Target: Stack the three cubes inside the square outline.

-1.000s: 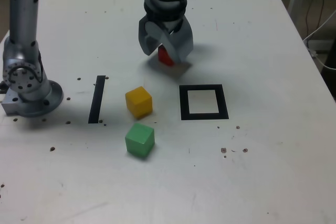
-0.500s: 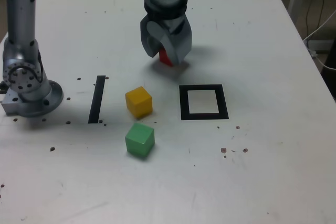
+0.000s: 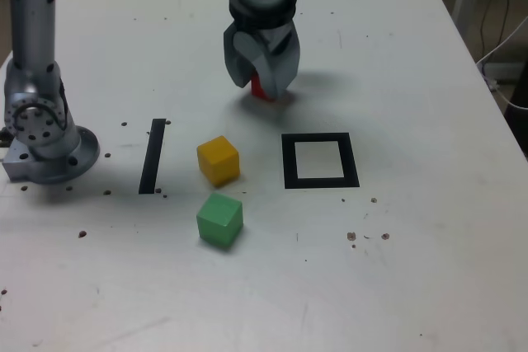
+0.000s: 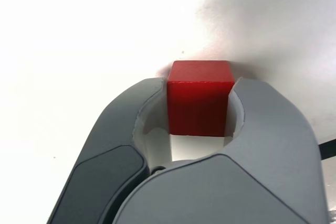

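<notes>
The table (image 3: 412, 261) has 1 straight black strip (image 3: 153, 157) on it.

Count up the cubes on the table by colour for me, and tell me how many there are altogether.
Red matte cube: 1, between the jaws of the grey gripper
Yellow matte cube: 1
Green matte cube: 1
Total: 3 cubes

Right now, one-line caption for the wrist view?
Red cube clasped between the gripper's curved fingers.
</notes>
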